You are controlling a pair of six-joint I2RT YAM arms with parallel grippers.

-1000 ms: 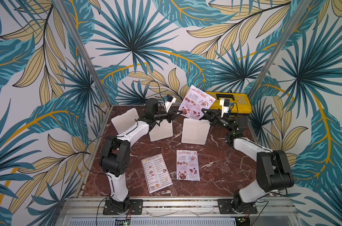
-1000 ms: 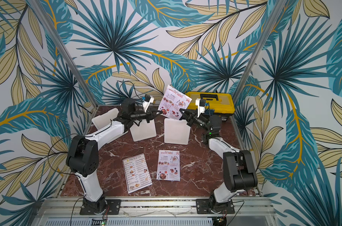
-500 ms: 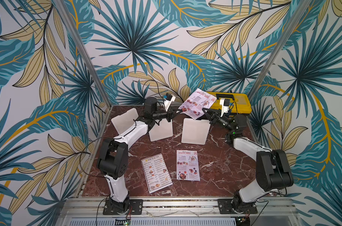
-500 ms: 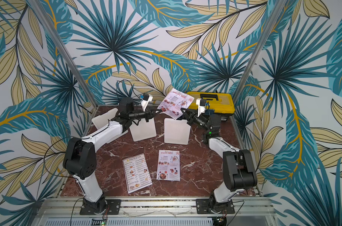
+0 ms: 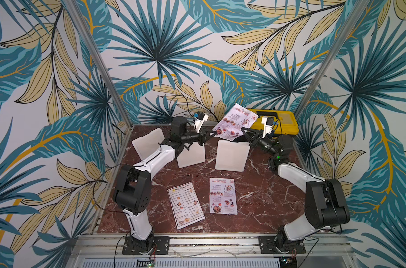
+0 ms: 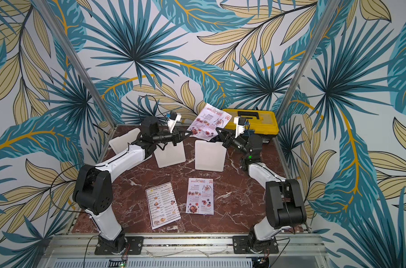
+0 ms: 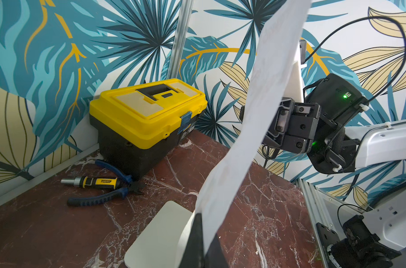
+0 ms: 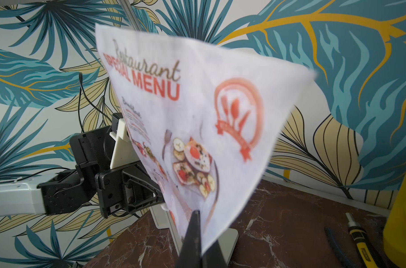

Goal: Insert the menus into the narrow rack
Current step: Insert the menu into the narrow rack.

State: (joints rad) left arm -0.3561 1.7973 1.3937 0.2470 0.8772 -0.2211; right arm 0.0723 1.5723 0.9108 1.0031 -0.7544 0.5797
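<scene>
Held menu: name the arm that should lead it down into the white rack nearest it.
Right, probably. Both jaws are shut on the menu. The right jaws pinch its lower edge seemingly just above the rack, while the left jaws hold a corner off to the rack's side.

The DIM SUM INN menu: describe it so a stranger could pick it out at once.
On the near half of the dark red marble tabletop, two printed paper sheets lie flat side by side. The white DIM SUM INN menu is the one nearer the left arm. Unlike the red-titled SPECIAL MENU sheet beside it, it lies skewed and lists dishes in two columns.
</scene>
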